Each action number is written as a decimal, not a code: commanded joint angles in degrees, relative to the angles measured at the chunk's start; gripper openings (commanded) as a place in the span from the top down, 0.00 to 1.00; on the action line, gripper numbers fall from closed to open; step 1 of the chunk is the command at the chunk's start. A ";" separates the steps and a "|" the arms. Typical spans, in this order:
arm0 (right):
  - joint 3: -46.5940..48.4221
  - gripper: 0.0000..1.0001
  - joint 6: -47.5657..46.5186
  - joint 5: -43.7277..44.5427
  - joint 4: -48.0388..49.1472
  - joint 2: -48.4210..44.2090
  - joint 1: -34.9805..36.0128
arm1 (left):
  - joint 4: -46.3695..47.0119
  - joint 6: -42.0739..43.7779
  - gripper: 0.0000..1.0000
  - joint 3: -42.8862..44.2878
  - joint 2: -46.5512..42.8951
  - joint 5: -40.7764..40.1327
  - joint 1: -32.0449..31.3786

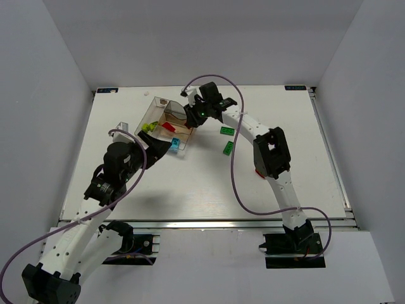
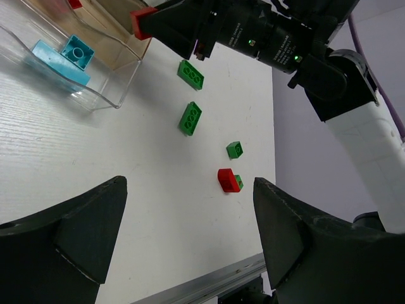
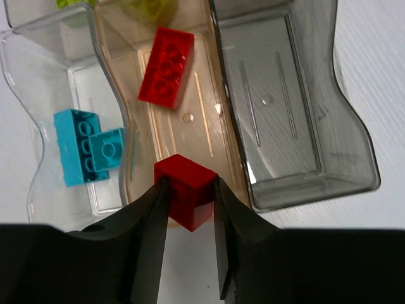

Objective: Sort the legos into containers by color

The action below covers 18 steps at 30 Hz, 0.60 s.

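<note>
My right gripper (image 3: 188, 209) is shut on a small red lego (image 3: 187, 190) and holds it over the near end of the clear tray's (image 1: 147, 117) middle compartment, where a longer red lego (image 3: 166, 66) lies. Light blue legos (image 3: 87, 145) lie in the left compartment; yellow-green ones (image 1: 149, 127) sit in a separate compartment beyond it. The right compartment (image 3: 278, 107) holds nothing. My left gripper (image 2: 190, 234) is open and empty above the table, right of the tray's corner. Green legos (image 2: 190, 118) (image 2: 190, 75) (image 2: 235, 149) and a red-and-green pair (image 2: 229, 180) lie on the table.
The right arm's forearm and elbow (image 1: 271, 152) arch over the table right of the tray. The two flat green legos also show in the top view (image 1: 225, 130) (image 1: 227, 148). The table's near metal edge (image 2: 209, 278) runs well away from my left gripper.
</note>
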 commanded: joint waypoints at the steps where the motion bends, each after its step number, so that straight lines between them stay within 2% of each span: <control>1: 0.25 0.65 -1.18 2.18 5.64 -1.35 1.71 | -0.66 -0.32 0.09 -0.08 0.41 -0.22 -0.19; 4: -0.63 0.49 -0.91 2.01 5.73 -1.96 1.89 | -0.13 -0.14 0.09 0.09 1.20 0.13 -0.19; 7: -2.03 0.43 -1.00 1.74 6.00 -3.02 1.80 | 0.75 -0.14 0.09 -0.17 1.90 0.75 -0.19; 11: -2.04 0.41 -0.30 1.74 6.00 -3.63 1.62 | 1.37 -0.32 0.09 -0.35 2.26 1.54 -0.19; 14: -0.90 0.49 1.10 1.57 5.56 -4.68 1.45 | 1.98 -0.14 0.14 -0.17 2.78 2.41 -0.19; 15: -1.16 0.60 1.80 1.65 5.73 -6.43 1.19 | 2.33 0.47 0.22 0.18 3.05 2.85 -0.19; 17: -2.65 0.72 1.99 2.00 6.69 -10.81 0.04 | 3.73 0.91 0.35 0.53 4.97 4.96 -0.19; 18: -5.53 0.85 2.16 2.35 7.31 -12.76 -0.83 | 4.43 1.09 0.55 0.79 5.94 6.01 -0.19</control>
